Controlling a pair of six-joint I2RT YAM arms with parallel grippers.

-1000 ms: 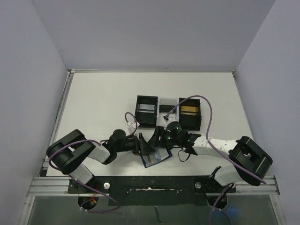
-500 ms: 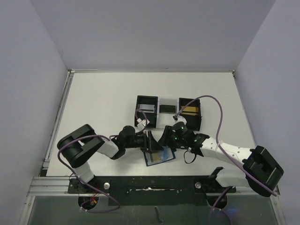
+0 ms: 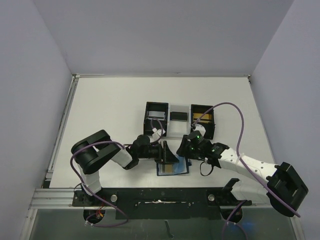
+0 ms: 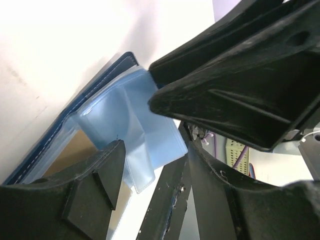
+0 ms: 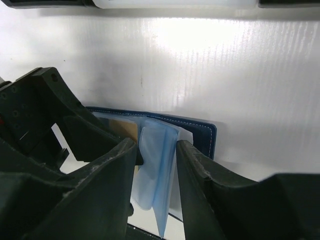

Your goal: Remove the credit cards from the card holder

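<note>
The dark blue card holder [image 3: 173, 168] lies open on the table near the front edge. Its clear blue sleeves [image 5: 159, 165] stand up from it. A tan card [image 5: 124, 131] sits in a sleeve on its left half and also shows in the left wrist view [image 4: 65, 155]. My right gripper [image 3: 184, 149] [image 5: 156, 145] has its jaws narrow around the raised sleeves, which touch both sides. My left gripper [image 3: 165, 152] [image 4: 155, 160] is open, one finger on the left half, with the sleeve ends [image 4: 135, 120] loose between its fingers.
Two black open boxes stand behind the grippers. The left box [image 3: 156, 118] holds a silver-grey card and the right box [image 3: 202, 120] a gold one. A white tray [image 3: 178, 127] between them carries a dark card [image 3: 177, 116]. The metal rail [image 3: 55, 197] runs along the front edge.
Both grippers and the card holder have shifted to the right. The holder has turned until it lies square to the table edge. The dark card on the tray has stayed in view.
</note>
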